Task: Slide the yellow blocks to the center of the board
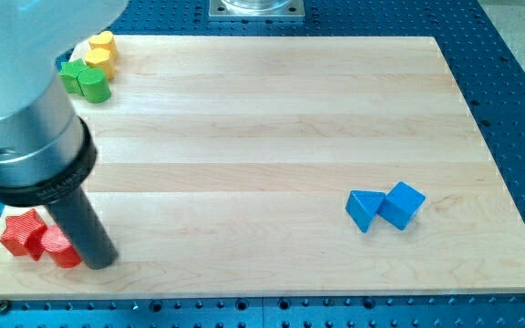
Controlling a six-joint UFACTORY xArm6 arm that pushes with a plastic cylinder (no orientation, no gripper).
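Two yellow blocks (101,51) sit close together at the board's top left corner, shape hard to make out. Two green blocks (85,81) lie just below them, touching. My tip (99,261) rests at the board's bottom left, right beside two red blocks (36,239), touching the right-hand one. The tip is far below the yellow blocks. The rod's thick grey upper part (21,118) covers the left edge of the view and hides part of the board there.
Two blue blocks, a wedge-like one (364,209) and a cube (402,204), touch each other at the lower right. The wooden board (272,118) lies on a blue perforated table. A grey metal base (257,8) shows at the view's top.
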